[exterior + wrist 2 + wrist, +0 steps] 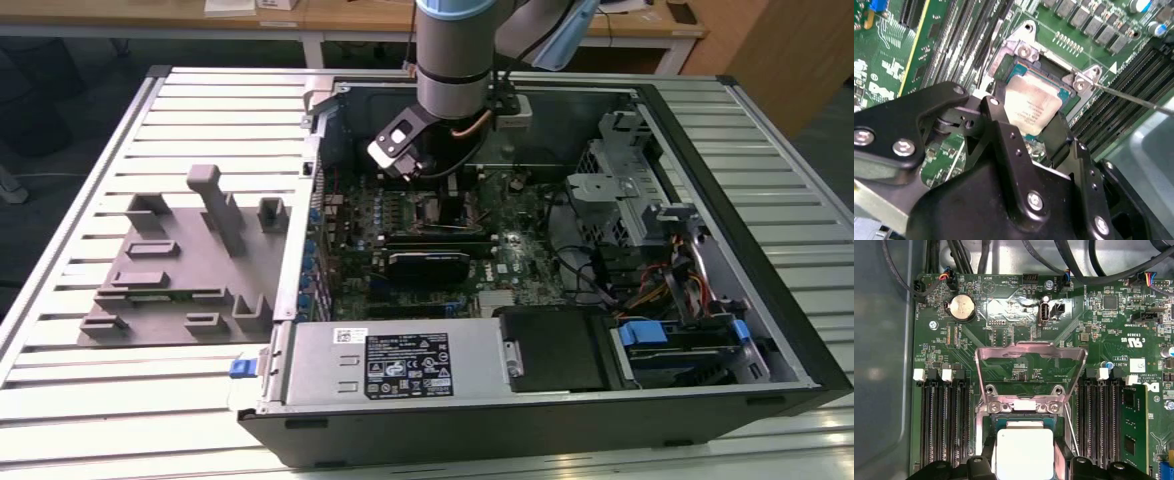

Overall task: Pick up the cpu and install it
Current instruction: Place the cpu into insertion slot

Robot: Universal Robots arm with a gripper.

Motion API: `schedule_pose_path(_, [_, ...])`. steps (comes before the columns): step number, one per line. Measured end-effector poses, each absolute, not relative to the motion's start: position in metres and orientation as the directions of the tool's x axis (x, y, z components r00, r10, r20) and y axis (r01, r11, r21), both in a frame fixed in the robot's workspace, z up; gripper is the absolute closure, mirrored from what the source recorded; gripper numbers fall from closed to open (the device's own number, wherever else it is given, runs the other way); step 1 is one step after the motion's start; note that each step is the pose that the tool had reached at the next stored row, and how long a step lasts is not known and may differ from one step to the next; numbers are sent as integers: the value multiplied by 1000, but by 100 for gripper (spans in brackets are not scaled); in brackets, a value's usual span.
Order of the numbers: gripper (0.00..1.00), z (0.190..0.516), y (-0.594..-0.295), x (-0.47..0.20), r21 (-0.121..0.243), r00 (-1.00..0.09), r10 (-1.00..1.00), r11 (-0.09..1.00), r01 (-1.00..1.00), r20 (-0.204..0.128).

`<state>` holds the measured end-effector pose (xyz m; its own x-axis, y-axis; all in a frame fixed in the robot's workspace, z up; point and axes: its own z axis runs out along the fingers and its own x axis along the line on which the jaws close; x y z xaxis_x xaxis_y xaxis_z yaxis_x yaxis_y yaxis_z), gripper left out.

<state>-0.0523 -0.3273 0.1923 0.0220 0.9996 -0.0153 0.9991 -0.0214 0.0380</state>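
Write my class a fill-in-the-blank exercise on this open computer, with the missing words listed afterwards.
1. The gripper is at the square chip, and the socket's hinged metal cover stands ___.
2. The circuit board around the socket is coloured ___.
3. The grey tray lies outside the computer case, on the exterior view's ___.
Missing words: open; green; left.

Exterior view: set high and off the arm (454, 60), at a distance. It looks steeply down on the whole open computer case (534, 435) and the slatted table (80, 400) under it.

Both wrist views: close above the motherboard (1004, 310), looking past the gripper (1026, 465). The first faces squarely down, the second obliquely.

Shared ground: the processor socket (1024, 407) and the cpu (1025, 452) (1031, 102).
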Motion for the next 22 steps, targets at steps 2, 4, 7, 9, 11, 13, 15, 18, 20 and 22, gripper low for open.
schedule_pose_path(2, [46, 192, -327, -52, 38, 22, 1000, -21, 999, -15])
schedule_pose_path(4, [46, 192, -327, -52, 38, 22, 1000, -21, 999, -15])
schedule_pose_path(7, [46, 192, -327, -52, 38, 22, 1000, -21, 999, -15])
schedule_pose_path(9, [45, 192, -327, -52, 38, 22, 1000, -21, 999, -15])
schedule_pose_path(11, [38, 192, -327, -52, 38, 22, 1000, -21, 999, -15])
schedule_pose_path(13, [38, 192, -327, -52, 38, 22, 1000, -21, 999, -15])
schedule_pose_path(15, [38, 194, -327, -52, 38, 22, 1000, -21, 999, -16])
schedule_pose_path(18, [38, 199, -327, -52, 38, 22, 1000, -21, 999, -15])
schedule_pose_path(20, [38, 203, -327, -52, 38, 22, 1000, -21, 999, -15])
schedule_pose_path(22, [38, 209, -327, -52, 38, 22, 1000, -21, 999, -15])
